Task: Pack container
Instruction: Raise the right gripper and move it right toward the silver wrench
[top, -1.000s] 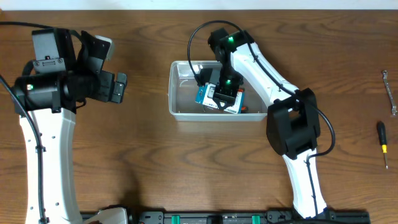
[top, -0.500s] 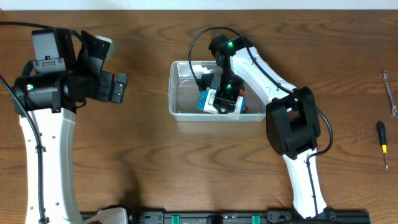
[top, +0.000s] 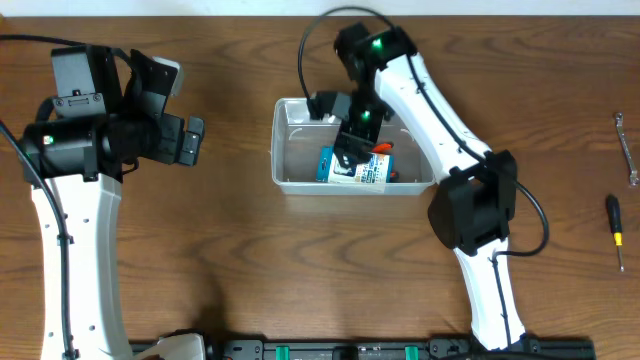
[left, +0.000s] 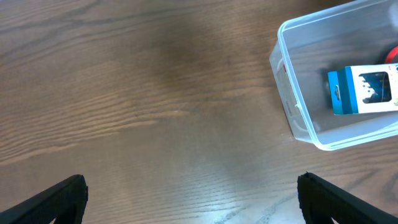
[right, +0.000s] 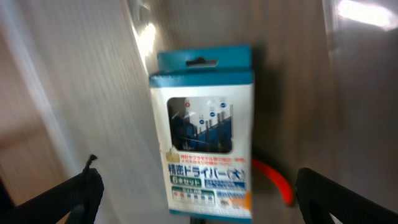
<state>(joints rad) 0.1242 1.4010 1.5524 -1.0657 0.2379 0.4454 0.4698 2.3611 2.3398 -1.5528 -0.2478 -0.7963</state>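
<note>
overhead view: the clear container (top: 276, 150) is sitting on the wooden table (top: 250, 270) just above the middle of the frame. a blue-and-white box (top: 357, 170) is lying flat inside it, toward the middle of its lower side, with a small red thing (top: 382, 150) showing beside the box. the right gripper (top: 343, 138) is hanging over the inside of the container, above the box; from here i cannot tell how its fingers are standing. the left gripper (top: 191, 140) is hovering over bare table at the left, well apart from the container. a wrench (top: 625, 148) and a screwdriver (top: 615, 232) are lying at the far right edge.

left wrist view: the left gripper (left: 193, 190) is showing its two dark fingertips (left: 59, 198) in the lower corners, spread wide with only wood grain between them. the container (left: 289, 106) is sitting in the upper right corner, and the box (left: 364, 91) is resting on its floor. a bit of the red thing (left: 393, 53) is peeking in at the right edge.

right wrist view: the right gripper (right: 199, 196) is looking straight down at the box (right: 205, 124), which is filling the middle of the frame with its printed face up. the fingers (right: 68, 196) are spread to the lower corners and are pinching nothing. the red thing (right: 277, 180) is sticking out from the lower right of the box. the container (right: 298, 93) is showing as a blurred floor around the box.
</note>
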